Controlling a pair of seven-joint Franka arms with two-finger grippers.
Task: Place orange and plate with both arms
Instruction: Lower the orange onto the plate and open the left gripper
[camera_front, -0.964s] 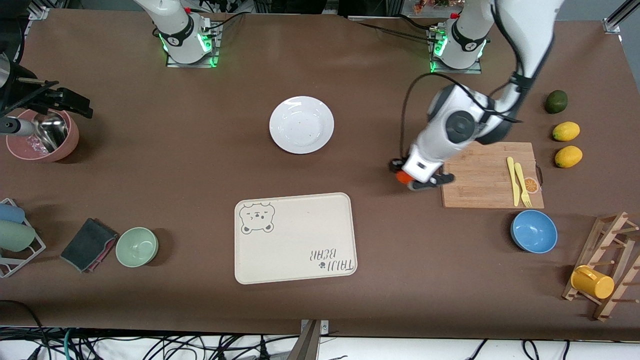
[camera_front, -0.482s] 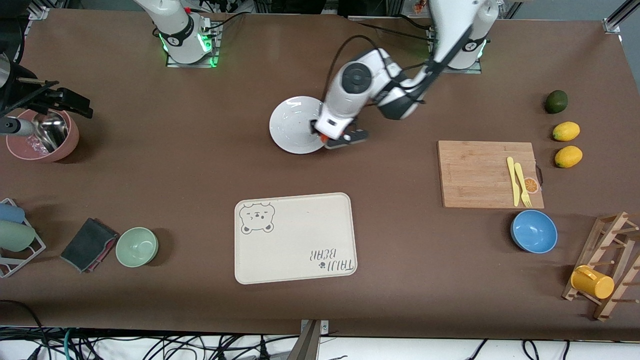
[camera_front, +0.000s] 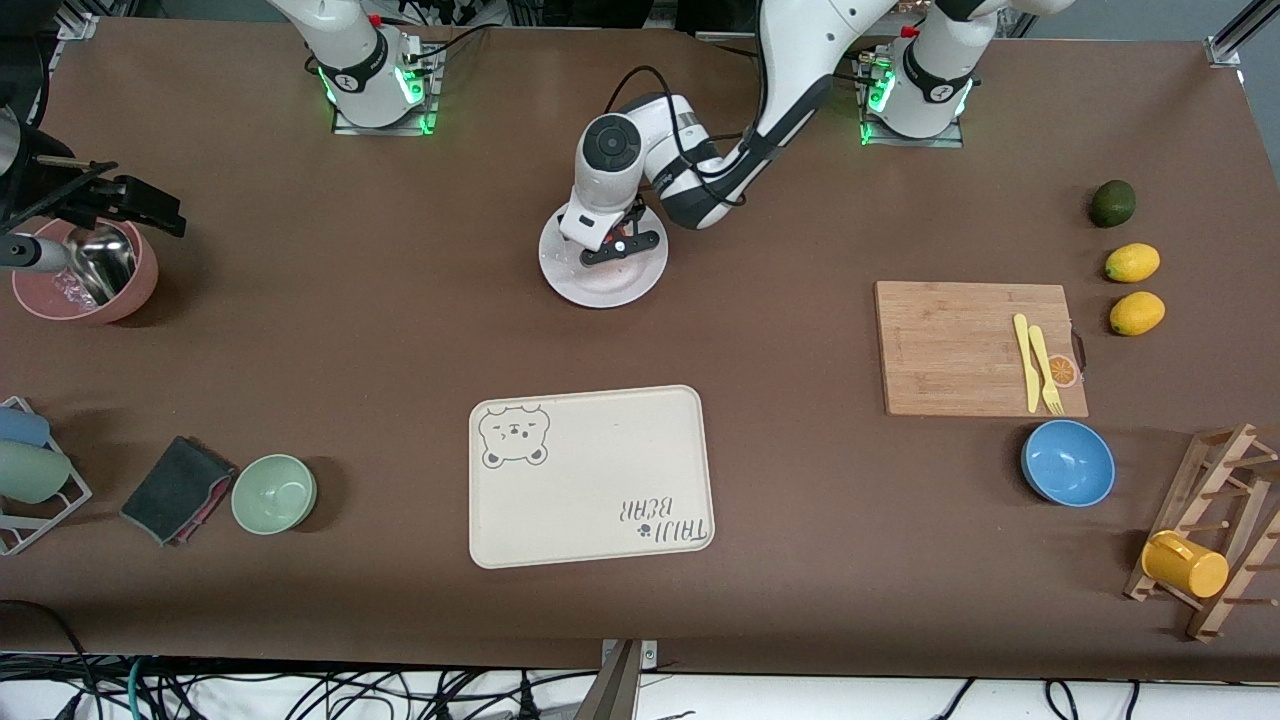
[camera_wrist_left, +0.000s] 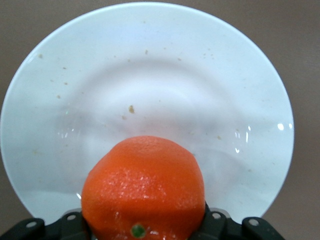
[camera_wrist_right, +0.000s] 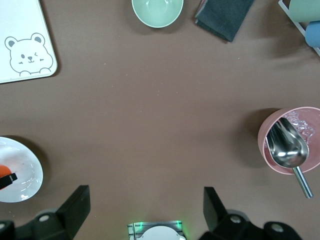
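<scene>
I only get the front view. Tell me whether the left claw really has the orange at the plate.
Observer: Yes. In the left wrist view the left claw is shut on the orange, over the plate.
Operator: Report the plate's surface.
Observer: Only small brown specks on it, nothing else.
Operator: Give me the right claw.
Observer: The right claw is open and holds nothing, up over the table; that arm waits.

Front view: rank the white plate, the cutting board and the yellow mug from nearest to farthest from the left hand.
1. Plate, directly under the left hand.
2. Cutting board, toward the left arm's end.
3. Yellow mug, on the wooden rack at the table's corner.
</scene>
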